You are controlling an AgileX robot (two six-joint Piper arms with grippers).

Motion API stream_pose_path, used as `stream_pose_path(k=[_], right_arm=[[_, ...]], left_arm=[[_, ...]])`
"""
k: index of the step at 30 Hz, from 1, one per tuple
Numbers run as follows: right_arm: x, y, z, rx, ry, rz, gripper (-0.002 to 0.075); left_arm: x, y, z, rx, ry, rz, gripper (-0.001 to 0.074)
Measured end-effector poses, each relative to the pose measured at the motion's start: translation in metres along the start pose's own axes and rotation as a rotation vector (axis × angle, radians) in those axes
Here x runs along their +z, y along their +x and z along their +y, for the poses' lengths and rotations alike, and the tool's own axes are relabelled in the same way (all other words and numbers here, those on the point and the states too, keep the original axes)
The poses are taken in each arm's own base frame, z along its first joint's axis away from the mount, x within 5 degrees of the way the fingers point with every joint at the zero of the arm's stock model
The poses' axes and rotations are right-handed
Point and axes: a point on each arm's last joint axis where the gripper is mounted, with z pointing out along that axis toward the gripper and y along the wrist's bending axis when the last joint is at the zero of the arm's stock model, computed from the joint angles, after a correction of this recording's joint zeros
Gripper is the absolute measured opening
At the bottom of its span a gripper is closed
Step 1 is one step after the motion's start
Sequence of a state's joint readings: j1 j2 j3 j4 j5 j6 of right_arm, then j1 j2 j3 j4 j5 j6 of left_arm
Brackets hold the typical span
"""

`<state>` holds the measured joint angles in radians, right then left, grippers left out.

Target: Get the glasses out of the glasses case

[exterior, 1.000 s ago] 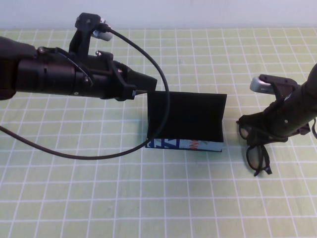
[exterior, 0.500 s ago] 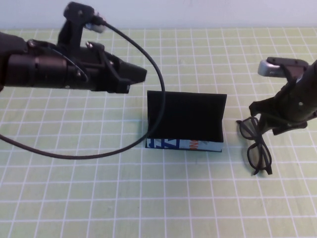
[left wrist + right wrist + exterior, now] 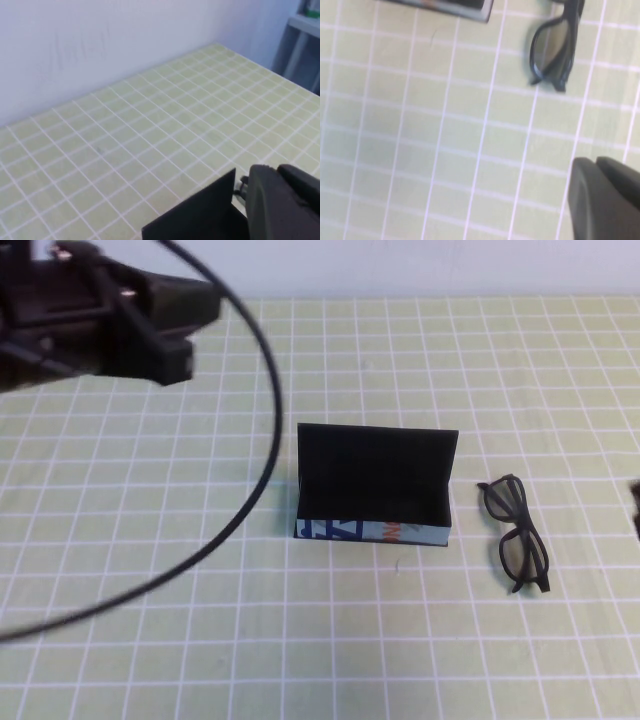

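The glasses [image 3: 517, 532] are laid on the mat just beside the open glasses case [image 3: 375, 483]. The right gripper [image 3: 605, 197] is clenched empty; the left gripper is also clenched empty.

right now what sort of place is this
Probably a robot test bench, not a home: a tabletop covered by a green grid mat against a plain pale wall, with only an open glasses case and glasses laid out.
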<state>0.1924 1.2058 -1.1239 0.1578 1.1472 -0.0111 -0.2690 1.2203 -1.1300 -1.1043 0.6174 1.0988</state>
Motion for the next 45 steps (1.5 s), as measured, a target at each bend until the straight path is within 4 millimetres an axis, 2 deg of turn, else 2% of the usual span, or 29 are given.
stream_pose_path(k=[3, 8, 13, 17, 20, 23, 26, 32, 35, 45], right_arm=[[-0.025, 0.040, 0.002, -0.015, -0.012, -0.074, -0.0014], [-0.056, 0.105, 0.005, -0.045, -0.039, -0.229, -0.0015], [-0.066, 0.146, 0.006, -0.082, -0.074, -0.333, -0.0015], [-0.067, 0.172, 0.007, -0.126, -0.118, -0.449, -0.0016], [-0.067, 0.181, 0.006, -0.160, -0.127, -0.592, -0.0016], [-0.064, 0.182, 0.004, -0.171, -0.137, -0.747, -0.0016], [-0.053, 0.177, 0.000, -0.165, -0.140, -0.870, -0.0016], [-0.019, 0.171, -0.013, -0.078, -0.130, -0.992, -0.0016], [-0.006, 0.171, -0.020, -0.030, -0.119, -1.020, -0.0016], [0.028, 0.182, -0.028, 0.006, -0.107, -0.922, -0.0016]], left_arm=[[-0.035, 0.008, -0.014, 0.008, -0.087, -0.075, -0.0004], [-0.089, 0.046, -0.038, 0.010, -0.214, -0.184, -0.0004], [-0.121, 0.101, -0.053, -0.020, -0.289, -0.249, -0.0004], [-0.140, 0.133, -0.061, -0.013, -0.346, -0.322, -0.0004], [-0.154, 0.157, -0.065, -0.004, -0.413, -0.411, -0.0004], [-0.159, 0.180, -0.063, 0.017, -0.480, -0.452, -0.0004], [-0.157, 0.201, -0.059, 0.016, -0.515, -0.454, -0.0004], [-0.144, 0.239, -0.050, -0.018, -0.551, -0.363, -0.0004], [-0.141, 0.245, -0.049, -0.025, -0.555, -0.346, -0.0004], [-0.139, 0.246, -0.052, -0.021, -0.513, -0.325, -0.0004]])
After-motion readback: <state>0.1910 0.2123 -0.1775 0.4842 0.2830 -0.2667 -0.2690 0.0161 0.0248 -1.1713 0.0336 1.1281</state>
